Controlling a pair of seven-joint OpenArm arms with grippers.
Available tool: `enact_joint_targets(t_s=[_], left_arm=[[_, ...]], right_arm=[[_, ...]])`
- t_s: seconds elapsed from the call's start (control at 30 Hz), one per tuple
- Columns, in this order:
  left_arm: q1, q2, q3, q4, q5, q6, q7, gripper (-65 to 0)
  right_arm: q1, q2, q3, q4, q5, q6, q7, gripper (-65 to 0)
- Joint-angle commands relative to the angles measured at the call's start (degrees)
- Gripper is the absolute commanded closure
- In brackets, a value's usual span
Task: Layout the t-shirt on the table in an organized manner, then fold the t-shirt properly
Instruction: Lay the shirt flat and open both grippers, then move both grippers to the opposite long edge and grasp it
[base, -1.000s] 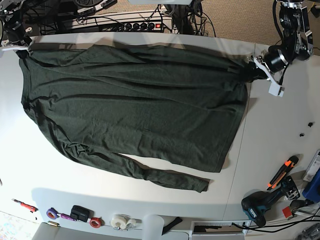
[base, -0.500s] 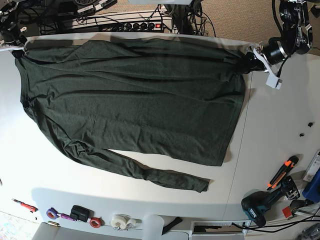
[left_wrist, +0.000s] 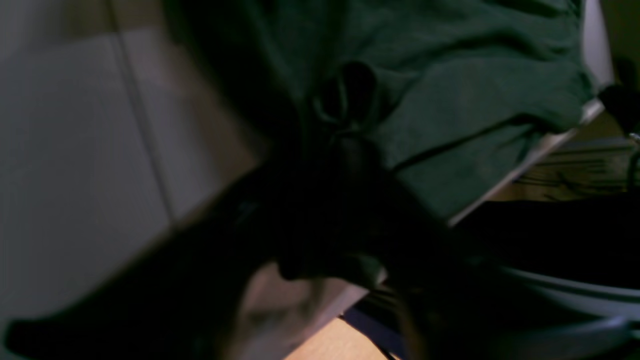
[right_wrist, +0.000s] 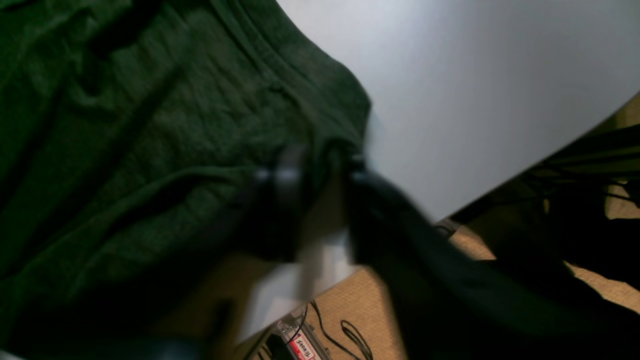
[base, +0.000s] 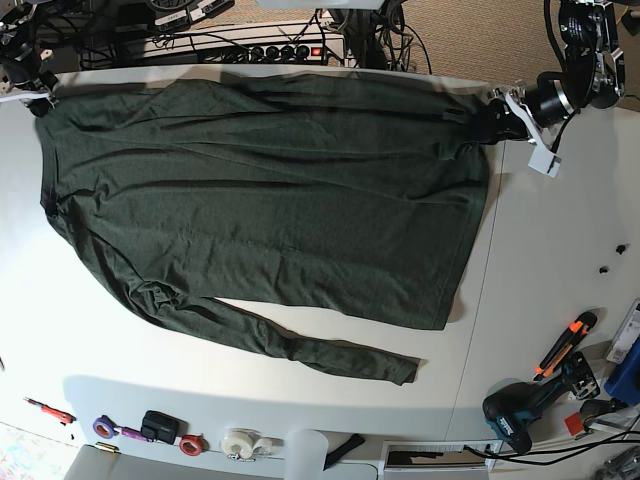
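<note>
Green shirt spread flat across the white table

The t-shirt (base: 260, 200) covers the table (base: 550, 270) from nine to two o'clock. The right gripper (right_wrist: 320, 165) straddles its corner hem, jaws parted; the left gripper (base: 497, 118) touches the two-o'clock corner, its grip too blurred to judge.

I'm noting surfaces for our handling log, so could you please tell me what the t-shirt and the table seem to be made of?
The t-shirt looks like soft, matte knit fabric, probably cotton: it lies in limp folds, and the right wrist view shows a fine heathered texture and a stitched hem. The table appears to be a smooth, hard white board, perhaps laminate, with a faint sheen and a thin dark seam.
</note>
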Motion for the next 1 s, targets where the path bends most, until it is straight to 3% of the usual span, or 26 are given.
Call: enact_joint_targets(t_s=[0.0, 0.07, 0.23, 0.63, 0.97], left_arm=[[0.24, -0.76, -0.26, 0.44, 1.55, 0.66, 0.66, -26.9], [0.22, -0.76, -0.26, 0.44, 1.55, 0.68, 0.63, -31.6], [0.22, -0.79, -0.26, 0.44, 1.57, 0.68, 0.48, -32.0], [-0.92, -0.76, -0.79, 1.09, 1.11, -0.42, -0.39, -32.0], [-6.23, -0.81, -14.78, 7.08, 0.96, -0.39, -0.42, -32.0]], right_arm=[[-0.13, 1.49, 0.28, 1.07, 0.59, 0.26, 1.27, -24.9], [-0.13, 1.49, 0.28, 1.07, 0.61, 0.48, 1.55, -25.2], [-0.13, 2.05, 0.28, 1.07, 0.59, 0.52, 2.03, -26.5], [-0.11, 11.52, 0.28, 1.07, 0.81, 1.42, 2.73, -26.6], [7.23, 12.87, 0.09, 1.07, 0.59, 1.62, 11.96, -26.6]])
